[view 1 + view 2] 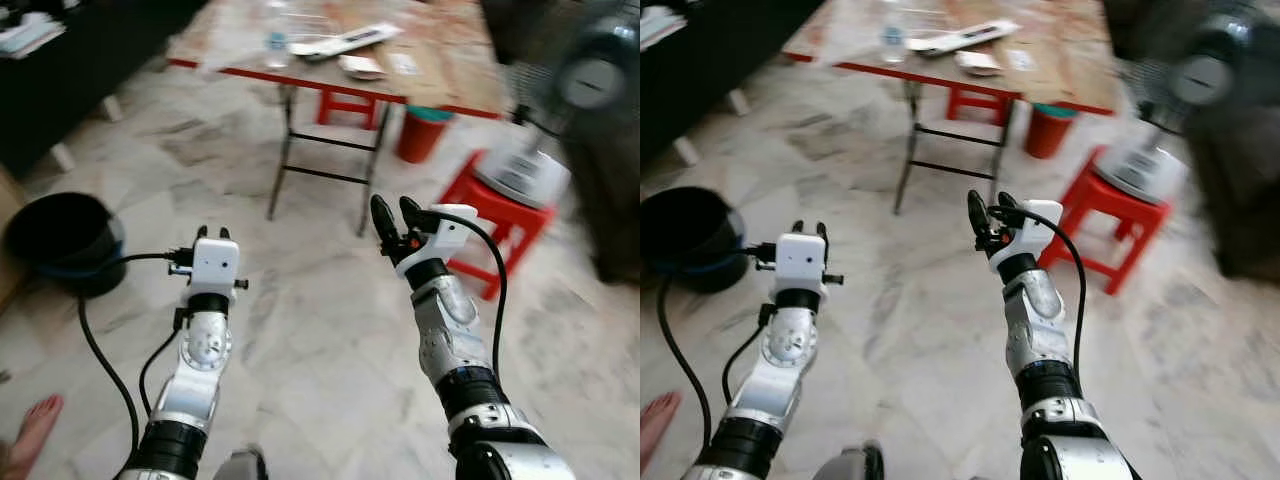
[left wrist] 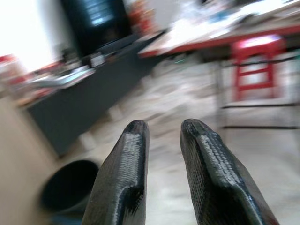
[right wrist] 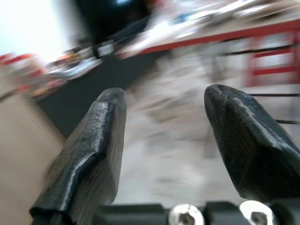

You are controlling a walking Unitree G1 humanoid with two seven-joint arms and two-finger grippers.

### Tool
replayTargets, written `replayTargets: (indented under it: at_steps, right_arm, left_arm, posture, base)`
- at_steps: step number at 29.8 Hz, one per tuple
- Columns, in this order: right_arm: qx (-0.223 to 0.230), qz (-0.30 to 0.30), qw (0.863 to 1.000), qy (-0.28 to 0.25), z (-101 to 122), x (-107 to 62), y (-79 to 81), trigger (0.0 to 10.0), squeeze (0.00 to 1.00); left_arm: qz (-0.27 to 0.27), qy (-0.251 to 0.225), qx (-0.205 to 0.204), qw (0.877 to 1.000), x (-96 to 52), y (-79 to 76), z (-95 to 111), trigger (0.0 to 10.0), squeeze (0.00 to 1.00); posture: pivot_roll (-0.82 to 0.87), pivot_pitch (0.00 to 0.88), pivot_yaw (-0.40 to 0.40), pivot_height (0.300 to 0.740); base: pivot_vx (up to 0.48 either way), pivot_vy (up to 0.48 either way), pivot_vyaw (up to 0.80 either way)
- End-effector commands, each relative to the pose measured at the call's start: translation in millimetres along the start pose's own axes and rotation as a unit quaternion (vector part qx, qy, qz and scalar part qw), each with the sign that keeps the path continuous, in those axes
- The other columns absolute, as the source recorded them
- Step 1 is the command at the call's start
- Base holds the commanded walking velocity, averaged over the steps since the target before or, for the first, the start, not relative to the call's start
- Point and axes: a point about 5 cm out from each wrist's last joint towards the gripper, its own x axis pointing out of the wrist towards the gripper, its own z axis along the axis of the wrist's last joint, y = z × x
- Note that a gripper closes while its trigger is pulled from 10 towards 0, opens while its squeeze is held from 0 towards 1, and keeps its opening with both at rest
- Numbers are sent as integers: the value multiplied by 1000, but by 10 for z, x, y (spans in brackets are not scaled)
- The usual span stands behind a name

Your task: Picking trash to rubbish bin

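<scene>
A: What sits farthest left?

B: At about nine o'clock a black rubbish bin (image 1: 62, 240) stands on the marble floor (image 1: 320, 340), its mouth dark, beside a dark cabinet (image 1: 90, 70) running up toward eleven. A person's bare foot (image 1: 33, 430) shows at seven o'clock.

A: And the left arm?

B: The left claw (image 1: 212, 233) is raised over the floor at about nine o'clock, right of the bin and apart from it. Its two black fingers (image 2: 124, 173) stand a narrow gap apart, with nothing between them. In the left wrist view the bin (image 2: 70, 187) lies low beside them.

A: Straight ahead?

B: At twelve o'clock a folding bench (image 1: 440, 60) with a red edge carries a white strip-shaped object (image 1: 345, 40) and some blurred litter; I cannot tell the pieces apart. A red stool (image 1: 350, 105) shows behind its legs, and a red bucket (image 1: 420, 135) stands at one o'clock.

A: The right arm?

B: The right claw (image 1: 397, 215) is lifted near the middle, fingers (image 3: 93, 140) spread wide and empty, a black cable looping off its wrist.

A: Farthest right?

B: At two o'clock a second red stool (image 1: 500, 225) bears the base of a standing fan (image 1: 590, 80), blurred.
</scene>
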Motion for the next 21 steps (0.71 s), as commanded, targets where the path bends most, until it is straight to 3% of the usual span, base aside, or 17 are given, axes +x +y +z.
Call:
replayTargets:
  at_steps: [1, 9, 21]
  right_arm:
    - [-7, -1, 1000, 0, 31, -15, -33, 10000, 0]
    - [-3, 7, 1000, 3, 27, -11, -1, 10000, 0]
    - [-3, 17, 1000, 8, 22, 4, 44, 10000, 0]
  left_arm:
    - [1, 5, -4, 1000, -36, -30, 12, 10000, 0]
    - [0, 7, -6, 1000, -28, -42, 29, 10000, 0]
    - [6, 12, -10, 1000, -21, -26, 29, 10000, 0]
  posture:
    - [52, 192, -76, 740]
    - [50, 190, -77, 740]
    - [53, 183, -82, 740]
  base:
    - [472, 0, 788]
    - [472, 0, 728]
    - [472, 0, 0]
